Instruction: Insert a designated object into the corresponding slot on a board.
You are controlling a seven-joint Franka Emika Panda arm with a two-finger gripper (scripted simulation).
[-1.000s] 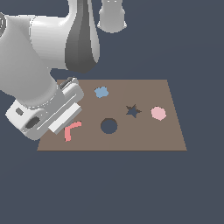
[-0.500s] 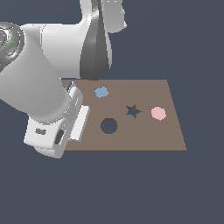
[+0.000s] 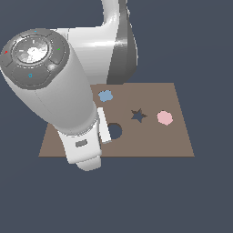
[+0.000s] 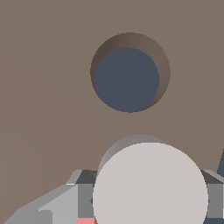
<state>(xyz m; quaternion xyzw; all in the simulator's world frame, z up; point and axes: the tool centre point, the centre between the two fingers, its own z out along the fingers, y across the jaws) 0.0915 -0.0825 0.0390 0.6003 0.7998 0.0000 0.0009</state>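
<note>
The brown board (image 3: 154, 141) lies flat. Its round hole (image 3: 116, 131) shows half-covered by my arm in the exterior view and fully in the wrist view (image 4: 127, 74). The pale grey-beige disc (image 4: 151, 183) sits between my gripper's (image 4: 151, 199) grey fingers (image 4: 82, 192), held above the board a short way off the hole. The gripper is shut on the disc. In the exterior view my wrist and hand (image 3: 82, 145) hide the disc and fingers.
A dark star-shaped hole (image 3: 138, 115), a pink roundish piece (image 3: 164, 118) and a blue lumpy piece (image 3: 105, 96) are on the board. A bit of a red piece (image 4: 85, 221) shows under the fingers. My bulky arm covers the board's left part in the exterior view.
My arm has swung toward the exterior view's right over the board, now covering the red curved piece and reaching the round hole's edge.
</note>
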